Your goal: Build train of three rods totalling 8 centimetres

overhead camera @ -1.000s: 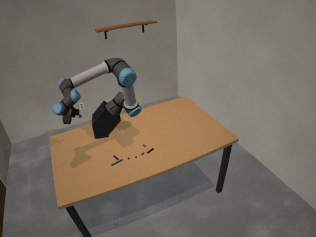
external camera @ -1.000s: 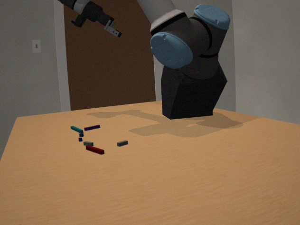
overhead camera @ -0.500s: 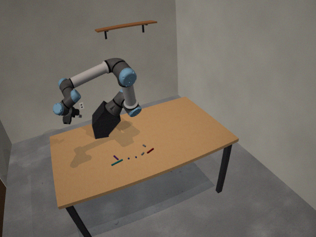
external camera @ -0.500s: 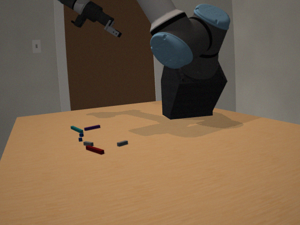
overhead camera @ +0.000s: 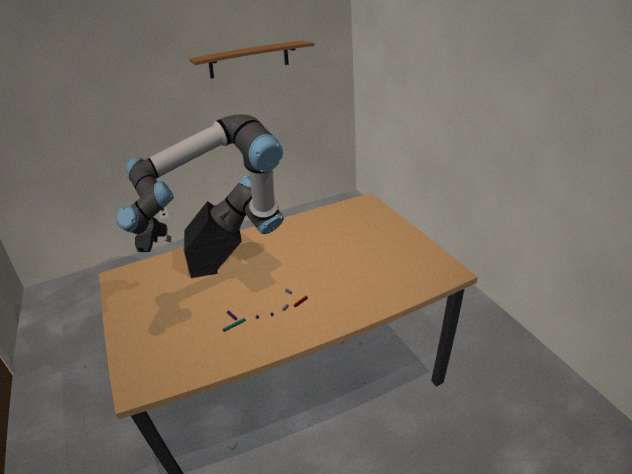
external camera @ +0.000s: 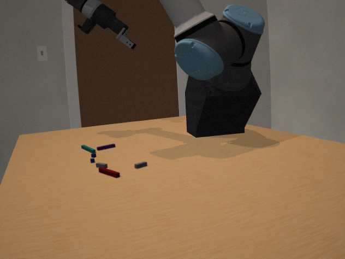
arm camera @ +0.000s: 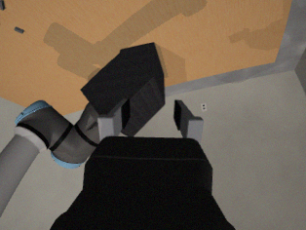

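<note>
Several short rods lie loose near the middle of the table. A purple rod (overhead camera: 230,314) and a turquoise rod (overhead camera: 233,325) lie at the left of the group. Two small blue rods (overhead camera: 256,316) (overhead camera: 271,314) follow, then a grey rod (overhead camera: 285,307), a second grey rod (overhead camera: 288,291) and a red rod (overhead camera: 300,301). In the exterior view I see the purple rod (external camera: 105,146), the blue rods (external camera: 93,154) (external camera: 91,160) and the red rod (external camera: 109,172). My gripper (overhead camera: 164,237) (external camera: 129,44) (arm camera: 151,108) is open and empty, high above the left part of the table, far from the rods.
The arm's black base block (overhead camera: 206,242) (external camera: 220,111) stands on the table's far side. The far table edge and the grey back wall lie beyond the gripper in the wrist view. A wooden shelf (overhead camera: 251,51) hangs on the back wall.
</note>
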{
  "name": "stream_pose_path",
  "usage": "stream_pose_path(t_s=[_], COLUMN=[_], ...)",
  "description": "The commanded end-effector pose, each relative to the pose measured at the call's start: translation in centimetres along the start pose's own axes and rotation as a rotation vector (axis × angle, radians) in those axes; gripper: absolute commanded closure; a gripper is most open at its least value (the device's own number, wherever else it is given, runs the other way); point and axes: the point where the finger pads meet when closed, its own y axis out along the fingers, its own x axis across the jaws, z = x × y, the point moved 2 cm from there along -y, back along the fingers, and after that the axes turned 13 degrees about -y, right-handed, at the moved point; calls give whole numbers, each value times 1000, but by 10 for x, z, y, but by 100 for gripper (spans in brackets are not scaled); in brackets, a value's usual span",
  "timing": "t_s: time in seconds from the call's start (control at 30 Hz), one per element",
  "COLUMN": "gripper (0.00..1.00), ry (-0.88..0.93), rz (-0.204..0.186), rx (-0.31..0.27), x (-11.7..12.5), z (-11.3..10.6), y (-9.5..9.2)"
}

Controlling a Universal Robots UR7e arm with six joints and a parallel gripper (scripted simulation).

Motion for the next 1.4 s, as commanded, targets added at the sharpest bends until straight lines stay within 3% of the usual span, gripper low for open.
stream_pose_path(t_s=[0.0,0.3,0.37,0.53,0.77,0.87,0.93,1.07,1.37], gripper=[0,0,0,0,0,0,0,0,0], ry=[-54,-236,-236,-376,-552,-630,-630,-762,-999], rz=[-33,-143,-143,-228,-333,-379,-379,-455,-586], rx=[56,209,209,302,398,435,435,490,574], x=[-22,-83,-83,-124,-173,-193,-193,-227,-284], z=[24,90,90,128,166,179,179,198,220], y=[7,32,32,53,81,94,94,118,162])
